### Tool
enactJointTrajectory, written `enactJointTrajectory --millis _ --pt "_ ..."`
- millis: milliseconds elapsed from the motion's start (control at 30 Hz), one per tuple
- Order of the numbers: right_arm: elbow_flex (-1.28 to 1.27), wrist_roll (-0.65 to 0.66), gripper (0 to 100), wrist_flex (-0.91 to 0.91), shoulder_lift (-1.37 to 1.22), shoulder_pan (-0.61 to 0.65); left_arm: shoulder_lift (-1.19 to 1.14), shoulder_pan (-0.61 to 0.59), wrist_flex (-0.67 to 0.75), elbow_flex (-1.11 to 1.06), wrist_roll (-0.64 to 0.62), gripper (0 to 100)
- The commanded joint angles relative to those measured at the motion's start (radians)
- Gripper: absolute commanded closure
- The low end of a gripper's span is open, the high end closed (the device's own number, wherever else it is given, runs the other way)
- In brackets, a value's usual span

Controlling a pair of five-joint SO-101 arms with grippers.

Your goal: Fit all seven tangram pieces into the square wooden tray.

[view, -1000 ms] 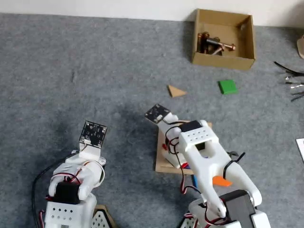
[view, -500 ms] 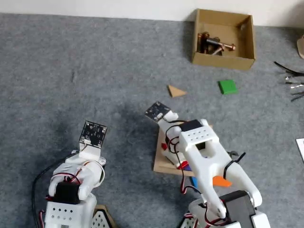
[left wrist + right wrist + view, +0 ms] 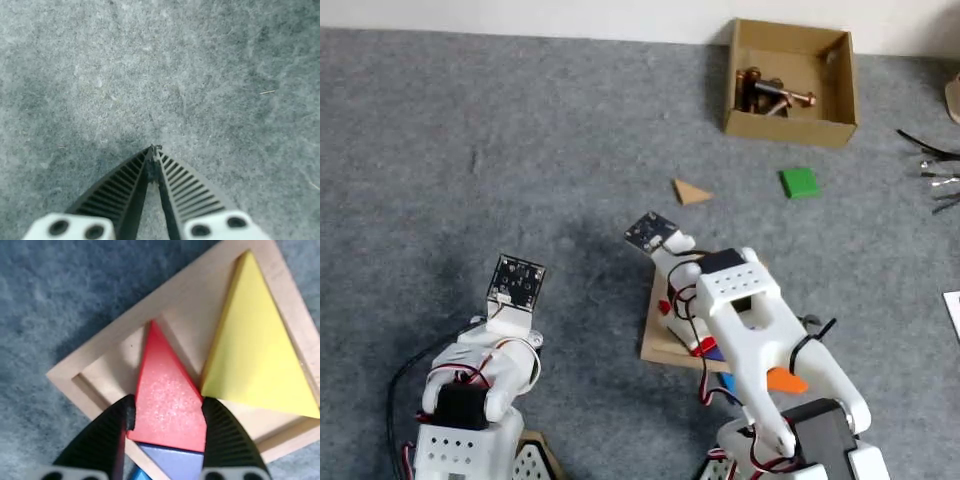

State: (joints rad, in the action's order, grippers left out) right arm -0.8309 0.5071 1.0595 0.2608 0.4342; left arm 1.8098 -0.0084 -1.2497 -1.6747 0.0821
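The square wooden tray (image 3: 70, 374) lies on grey carpet under my right arm (image 3: 745, 300); one corner of the tray (image 3: 656, 338) shows in the high view. Inside it are a yellow triangle (image 3: 255, 355), a red triangle (image 3: 165, 390) and a blue piece (image 3: 172, 460). My right gripper (image 3: 169, 407) is shut on the red triangle, one finger against each side of its wide end. A tan triangle (image 3: 691, 192) and a green square (image 3: 799, 182) lie on the carpet beyond the tray. My left gripper (image 3: 152, 152) is shut over bare carpet, with the left arm (image 3: 480, 380) at the near left.
A cardboard box (image 3: 790, 110) with metal parts stands at the far right. Black cables (image 3: 930, 165) lie at the right edge. An orange shape (image 3: 785, 380) shows beside the right arm's lower part. Open carpet stretches to the left and behind.
The tray's visible corner has slid a little to the left, and the right gripper has moved slightly away from the arms' bases. The left arm has not moved.
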Motion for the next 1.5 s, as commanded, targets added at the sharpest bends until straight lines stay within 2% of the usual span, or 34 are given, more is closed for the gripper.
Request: enactJointTrajectory --millis 0,233,800,933,1033,1167,1333,1467 --pt "0.101 -0.021 92.9 0.071 0.008 0.028 0.015 -0.016 0.002 -0.021 -0.006 99" --pt "0.179 -0.021 92.9 0.128 0.01 0.028 0.015 -0.016 0.002 -0.021 -0.006 99" --pt "0.202 -0.021 92.9 0.128 0.01 0.028 0.015 -0.016 0.002 -0.021 -0.006 99" --pt "0.232 -0.012 92.6 0.182 0.01 -0.027 0.015 -0.016 0.002 -0.021 -0.006 99" --pt "0.26 0.058 92.5 0.254 0.01 -0.082 0.015 -0.016 0.002 -0.021 -0.006 99" --pt "0.266 0.11 90.1 0.335 0.012 -0.088 0.015 -0.016 0.002 -0.021 -0.006 99" --pt "0.259 0.192 79.6 0.338 0.012 -0.085 0.015 -0.016 0.002 -0.021 -0.006 99" --pt "0.259 0.238 78.2 0.337 0.012 -0.087 0.015 -0.016 0.002 -0.021 -0.006 99"
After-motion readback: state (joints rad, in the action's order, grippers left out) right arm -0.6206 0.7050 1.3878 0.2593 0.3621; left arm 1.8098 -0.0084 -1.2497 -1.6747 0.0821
